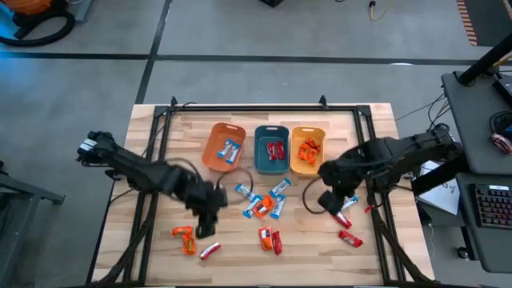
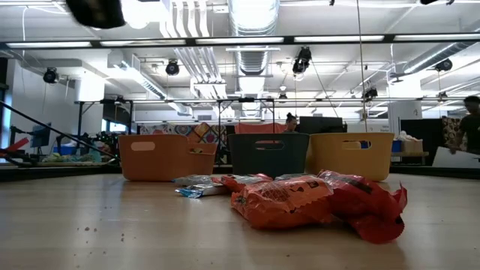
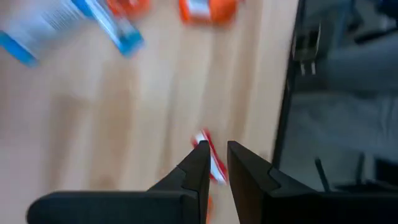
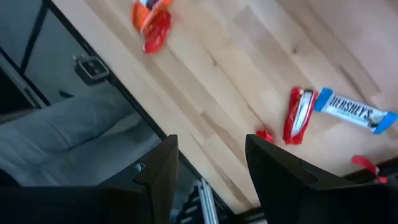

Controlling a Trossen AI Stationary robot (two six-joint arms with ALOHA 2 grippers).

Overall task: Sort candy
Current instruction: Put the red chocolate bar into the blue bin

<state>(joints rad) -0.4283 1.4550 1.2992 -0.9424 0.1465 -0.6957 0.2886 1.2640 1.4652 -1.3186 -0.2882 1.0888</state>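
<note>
The high view looks straight down on the tabletop [image 1: 160, 136]. The low view sits level with it, facing the bins [image 2: 268, 154] close behind the candy [image 2: 289, 201]. Both wrist views look down closely at that tabletop.

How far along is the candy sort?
Early. Done: blue-and-white candies in the orange bin, red in the teal bin, orange in the yellow-orange bin. In hand: nothing; left gripper nearly shut over a red-and-white candy, right gripper open, empty. Left: about a dozen loose candies on the table.
</note>
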